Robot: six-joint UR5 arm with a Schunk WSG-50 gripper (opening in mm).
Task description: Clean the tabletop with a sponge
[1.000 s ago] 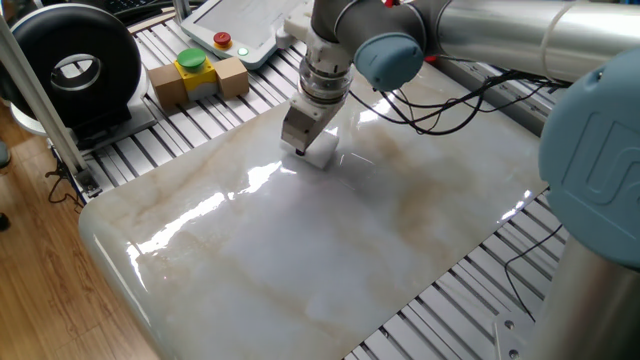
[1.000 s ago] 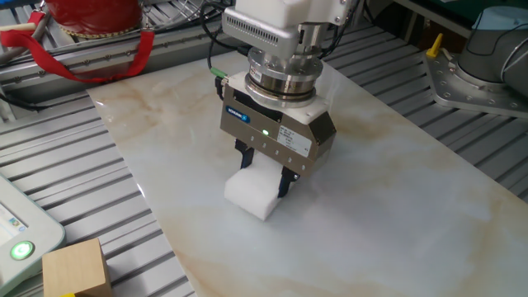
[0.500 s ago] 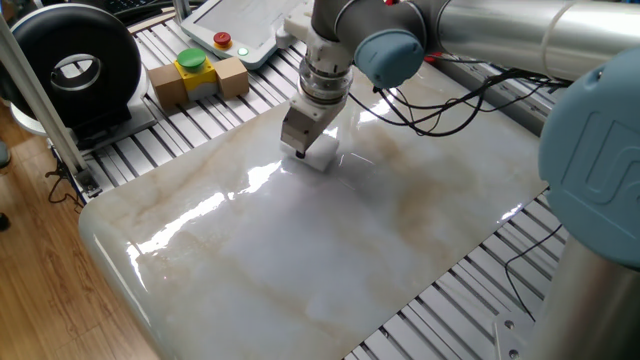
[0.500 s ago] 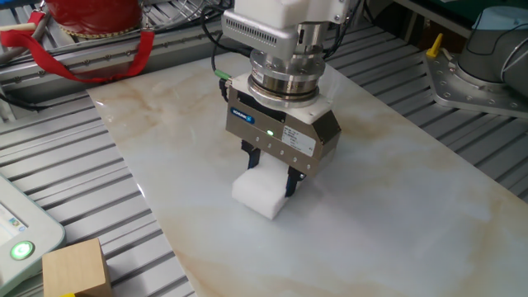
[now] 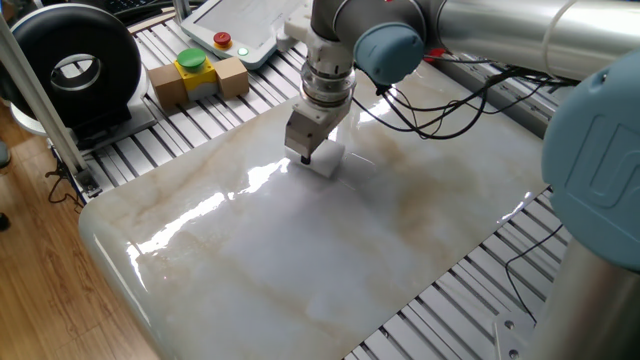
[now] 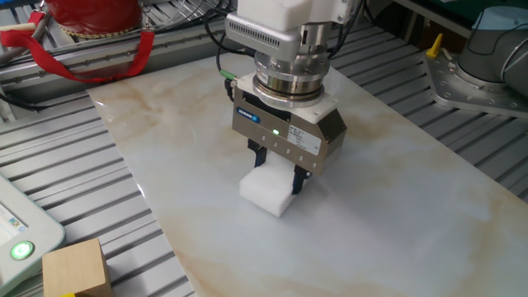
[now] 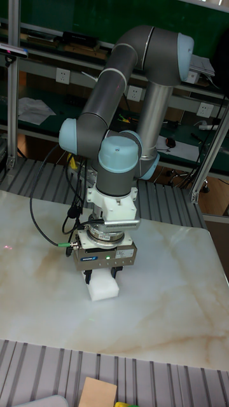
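Jaws with sponge (image 6: 267,192), slightly shifted.

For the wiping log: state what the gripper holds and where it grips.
The gripper holds the sponge, clamped by its upper part between both fingers, its underside on the tabletop.

Setting: robotics laboratory or test workshop; evidence follows. Industrial arm (image 7: 121,82) in grey with light-blue joint caps, mounted at a work surface of ribbed aluminium slats (image 6: 78,177); marble-pattern slab (image 5: 330,250) laid on the slats as a test top; teach pendant (image 5: 235,25) with a red button resting at the slats' far edge; yellow box (image 5: 200,78) bearing a green button beside it, between two tan blocks; black cables (image 5: 450,105) trailing loose across the slab; sockets (image 7: 62,75) on the rails of metal shelving in front of a dark green wall; wood-pattern floor (image 5: 40,270) alongside the frame.
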